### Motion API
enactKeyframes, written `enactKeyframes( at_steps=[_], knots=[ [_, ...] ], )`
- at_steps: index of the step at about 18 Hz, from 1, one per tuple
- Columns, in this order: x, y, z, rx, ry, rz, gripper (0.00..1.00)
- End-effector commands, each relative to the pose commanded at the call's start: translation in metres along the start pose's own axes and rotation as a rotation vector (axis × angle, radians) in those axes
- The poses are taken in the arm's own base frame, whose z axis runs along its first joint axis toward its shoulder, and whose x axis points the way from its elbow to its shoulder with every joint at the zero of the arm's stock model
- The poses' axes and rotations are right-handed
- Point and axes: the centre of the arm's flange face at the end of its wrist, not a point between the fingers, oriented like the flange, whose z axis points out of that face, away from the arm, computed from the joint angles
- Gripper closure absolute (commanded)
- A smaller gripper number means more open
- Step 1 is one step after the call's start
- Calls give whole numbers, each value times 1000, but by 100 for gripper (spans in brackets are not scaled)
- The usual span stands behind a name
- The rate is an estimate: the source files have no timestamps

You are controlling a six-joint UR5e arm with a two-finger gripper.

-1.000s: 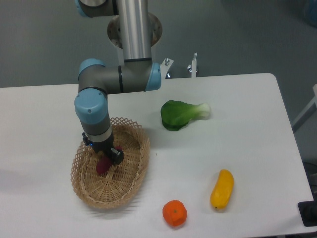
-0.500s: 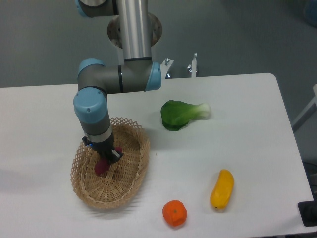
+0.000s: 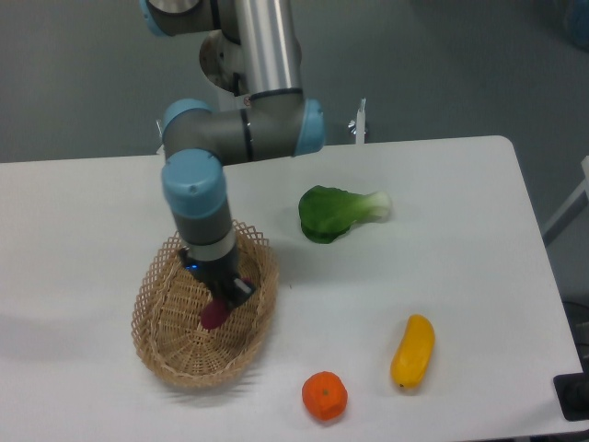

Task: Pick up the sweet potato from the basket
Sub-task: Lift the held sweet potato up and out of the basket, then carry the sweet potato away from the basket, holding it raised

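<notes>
The tool (image 3: 221,296), a dark 2-finger unit at the end of the grey and light-blue arm (image 3: 198,198), points down into the basket (image 3: 166,341) and is clamped on the sweet potato (image 3: 214,315). Only the lower, reddish-purple end of the sweet potato shows below the fingers; its upper part is hidden by the tool. The sweet potato sits over the right half of the basket's interior; whether it touches the woven floor cannot be told from this view.

The basket is an oval, light-tan wicker piece with an open lattice rim, resting on the white bench (image 3: 442,276) at its left-front area. The arm's wrist section crosses in front of the basket's far rim.

Outside the basket, 3 other items lie on the bench, all well apart from the tool: a green leafy vegetable (image 3: 337,211) with a pale stalk, to the right and further back; a round orange fruit (image 3: 324,396) near the front edge; and a yellow elongated vegetable (image 3: 412,351) to the right of the fruit.
</notes>
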Motion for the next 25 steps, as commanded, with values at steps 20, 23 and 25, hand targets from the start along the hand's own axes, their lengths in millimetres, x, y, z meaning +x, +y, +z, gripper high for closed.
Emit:
enactKeyframes(
  at_steps=[20,23,25],
  knots=[
    [-203,209,-90,-55,-31,177,87],
    [-201,207,-90,-54,-31,180,87],
    [-201,207,-89,-55,-28,180,87]
  ],
)
